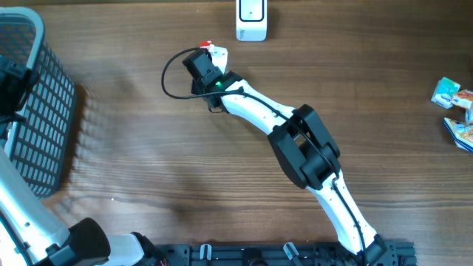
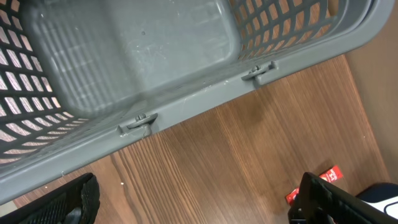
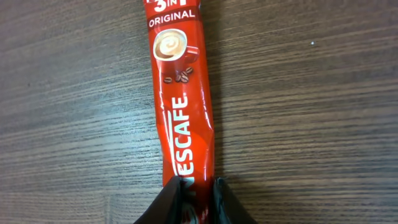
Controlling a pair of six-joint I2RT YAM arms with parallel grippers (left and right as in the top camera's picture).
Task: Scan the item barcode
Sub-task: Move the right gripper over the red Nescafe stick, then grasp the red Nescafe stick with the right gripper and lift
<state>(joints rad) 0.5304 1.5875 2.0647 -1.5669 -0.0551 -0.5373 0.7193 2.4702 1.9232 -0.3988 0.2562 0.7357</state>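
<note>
The item is a red Nescafe 3-in-1 coffee stick (image 3: 180, 93) lying flat on the wooden table, printed side up; its barcode does not show. My right gripper (image 3: 198, 194) is shut on the stick's near end, with the fingertips (image 3: 171, 202) pinching it from both sides. From overhead, the right gripper (image 1: 203, 65) sits at the back middle of the table with the stick's tip (image 1: 209, 46) poking out beyond it. A white scanner (image 1: 251, 21) stands just right of it at the back edge. My left gripper (image 2: 199, 208) is open and holds nothing, hovering beside the basket.
A grey mesh basket (image 1: 33, 111) stands at the far left; its rim (image 2: 186, 99) fills the upper left wrist view. Several colourful snack packs (image 1: 457, 109) lie at the right edge.
</note>
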